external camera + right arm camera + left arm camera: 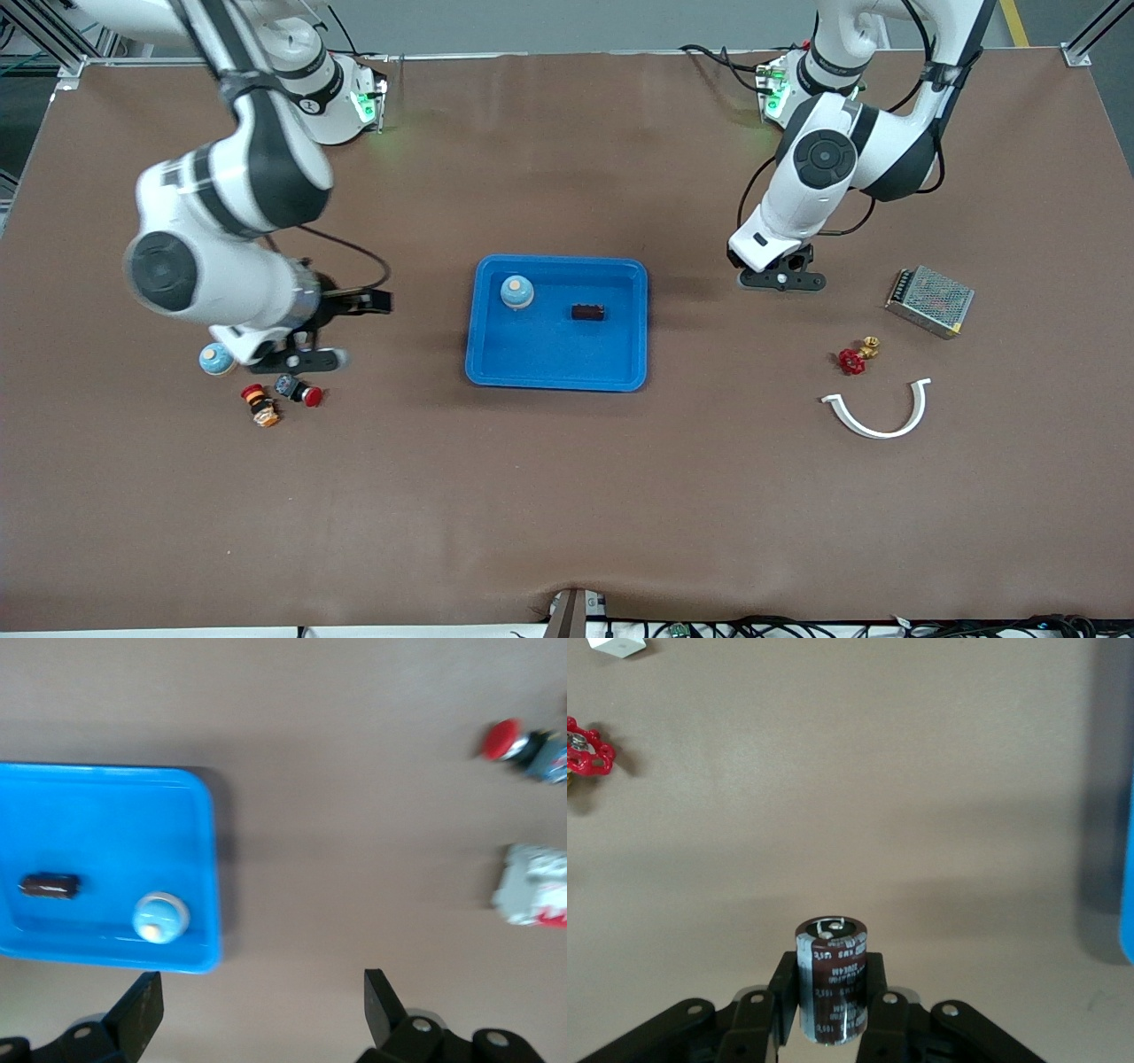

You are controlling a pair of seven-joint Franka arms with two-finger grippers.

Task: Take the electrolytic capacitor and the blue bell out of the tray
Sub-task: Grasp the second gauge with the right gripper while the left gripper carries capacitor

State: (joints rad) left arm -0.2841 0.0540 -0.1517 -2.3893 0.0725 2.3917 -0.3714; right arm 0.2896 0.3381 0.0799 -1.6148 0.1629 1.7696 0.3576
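While the right gripper gapes empty, the left gripper clamps an upright dark-brown, silver-topped cylindrical capacitor between its fingers.

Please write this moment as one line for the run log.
left gripper: shut on capacitor, over bare table | right gripper: open, empty, over bare table | tray: holds one bell, one capacitor

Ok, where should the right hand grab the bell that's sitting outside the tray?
Take the bell across the round sides of its dome, coming straight down from above. It seems to sit upright, dome up, so open fingers can straddle it. The right hand is open high above the table.
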